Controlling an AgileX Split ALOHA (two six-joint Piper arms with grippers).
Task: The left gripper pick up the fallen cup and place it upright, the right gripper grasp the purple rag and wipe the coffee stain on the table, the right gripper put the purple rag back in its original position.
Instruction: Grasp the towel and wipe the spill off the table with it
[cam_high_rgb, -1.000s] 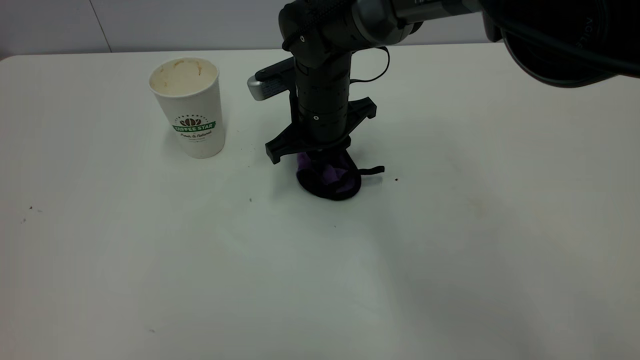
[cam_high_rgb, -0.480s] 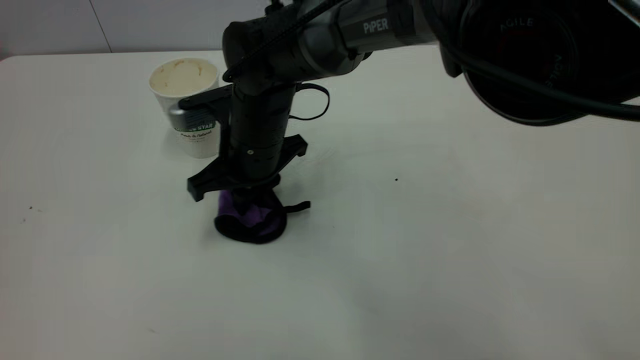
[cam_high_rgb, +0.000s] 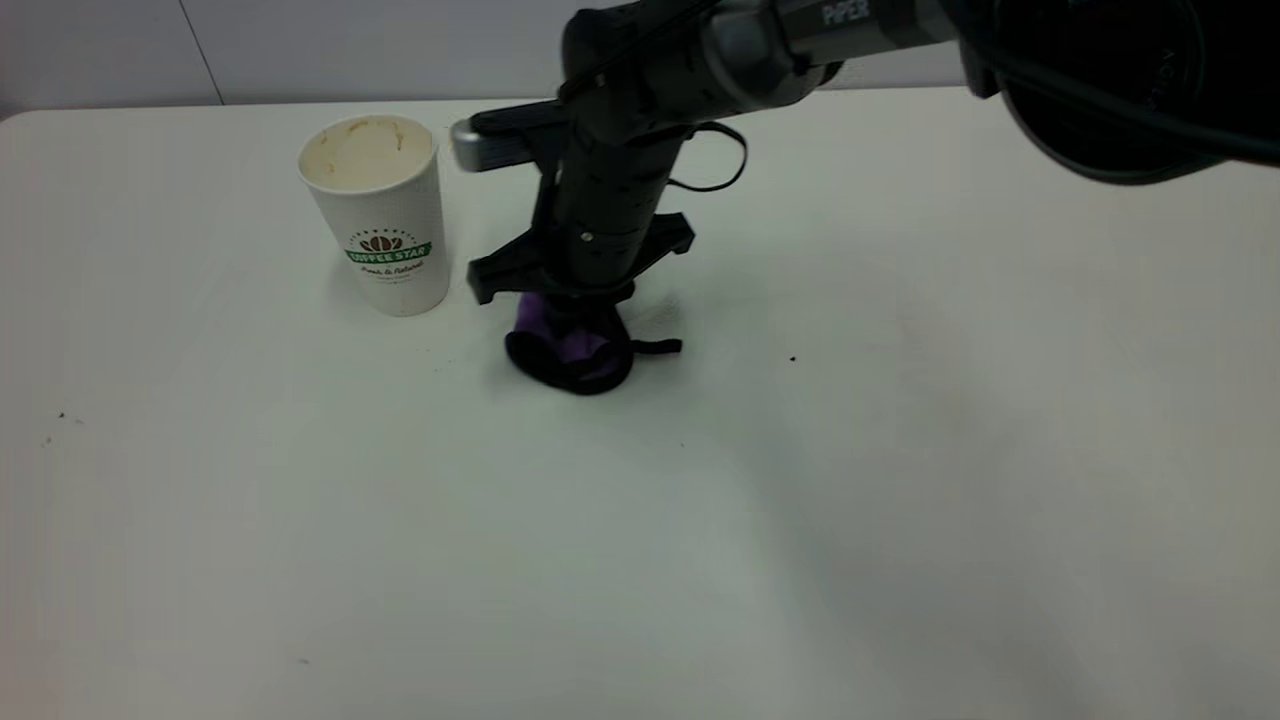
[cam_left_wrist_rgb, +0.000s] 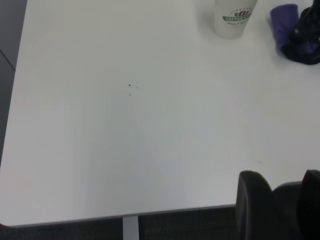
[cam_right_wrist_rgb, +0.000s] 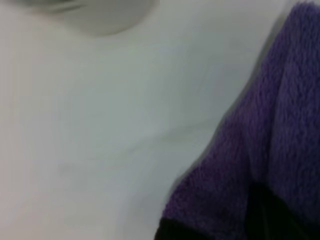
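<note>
The white cup (cam_high_rgb: 378, 212) with the green band stands upright on the table (cam_high_rgb: 300, 520), left of centre; it also shows in the left wrist view (cam_left_wrist_rgb: 234, 20). My right gripper (cam_high_rgb: 572, 332) points down at a slant, shut on the purple rag (cam_high_rgb: 570, 355), and presses it bunched onto the table just right of the cup. The rag covers the right part of the right wrist view (cam_right_wrist_rgb: 270, 150) and shows in the left wrist view (cam_left_wrist_rgb: 286, 25). No dark puddle of coffee stain shows, only a few tiny specks (cam_high_rgb: 793, 358). My left gripper (cam_left_wrist_rgb: 280, 200) is partly closed beyond the table's edge, far from the cup.
The right arm's upper links (cam_high_rgb: 1100, 80) hang over the table's far right. Tiny dark specks (cam_high_rgb: 62, 415) lie near the left edge. The table's edge and rounded corner (cam_left_wrist_rgb: 15, 220) show in the left wrist view.
My right gripper dragged the rag toward the near left in front of the cup, then back to the far right beside the cup. The cup has not moved.
</note>
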